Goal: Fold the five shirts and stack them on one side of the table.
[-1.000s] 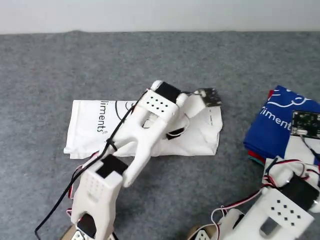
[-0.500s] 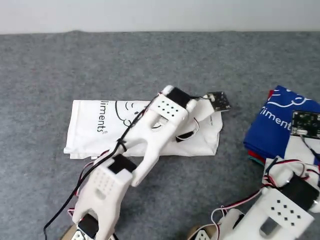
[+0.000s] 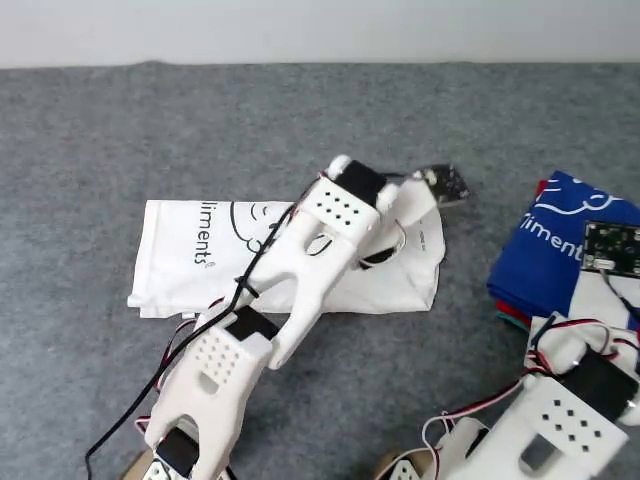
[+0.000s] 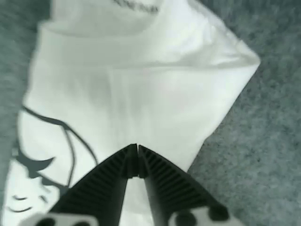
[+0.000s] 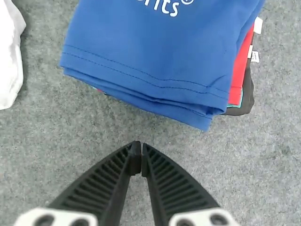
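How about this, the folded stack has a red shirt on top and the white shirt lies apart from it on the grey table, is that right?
Not quite: the blue shirt lies on top, not a red one. The red shirt sits under it with just an edge showing, as the right wrist view shows. The white shirt does lie apart from them on the grey table.

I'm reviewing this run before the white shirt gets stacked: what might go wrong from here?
The left gripper, shut over the white folded shirt, shows no cloth pinched; pushing might rumple the fold. The right gripper hangs shut near the blue-topped stack of folded shirts; a swing may knock it askew.
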Controlling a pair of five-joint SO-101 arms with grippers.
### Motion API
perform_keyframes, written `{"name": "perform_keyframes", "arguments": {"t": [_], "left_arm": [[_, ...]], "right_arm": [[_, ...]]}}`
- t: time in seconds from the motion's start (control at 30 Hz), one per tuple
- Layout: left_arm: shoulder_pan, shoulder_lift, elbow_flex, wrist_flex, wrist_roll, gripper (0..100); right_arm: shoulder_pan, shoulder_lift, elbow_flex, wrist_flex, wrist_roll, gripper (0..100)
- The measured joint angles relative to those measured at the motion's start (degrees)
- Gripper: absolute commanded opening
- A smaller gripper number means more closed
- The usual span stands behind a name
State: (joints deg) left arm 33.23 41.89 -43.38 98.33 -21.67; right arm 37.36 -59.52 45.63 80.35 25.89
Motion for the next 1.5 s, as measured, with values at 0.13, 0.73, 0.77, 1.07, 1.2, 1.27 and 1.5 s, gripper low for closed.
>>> {"name": "perform_keyframes", "arguments": {"t": [0.13, 0.73, 0.77, 1.07, 1.2, 1.27, 1.5], "left_arm": [[-1.0, -4.7, 3.3, 0.4, 0.4, 1], [-5.8, -17.8, 32.8, -7.6, 5.0, 1], [-5.8, -17.8, 33.8, -8.8, 5.0, 1], [-6.9, -17.8, 41.2, -14.6, 9.1, 1], [-8.3, -17.8, 43.2, -16.8, 15.4, 1], [-9.3, -17.8, 43.2, -17.2, 19.6, 1], [-10.6, -17.8, 43.2, -17.6, 36.5, 1]], "right_arm": [[0.0, 0.0, 0.0, 0.0, 0.0, 1.1], [-43.8, 9.8, 0.0, -6.1, -12.4, 0.9], [-44.4, 12.3, 0.0, -7.7, -12.9, 0.9], [-45.3, 26.1, 0.0, -17.9, -18.8, 1.0], [-45.7, 26.1, 0.0, -18.5, -22.7, 1.2], [-45.5, 26.7, 0.0, -18.5, -23.6, 1.2], [-45.8, 26.8, 5.2, -28.7, -24.0, 1.2]]}}
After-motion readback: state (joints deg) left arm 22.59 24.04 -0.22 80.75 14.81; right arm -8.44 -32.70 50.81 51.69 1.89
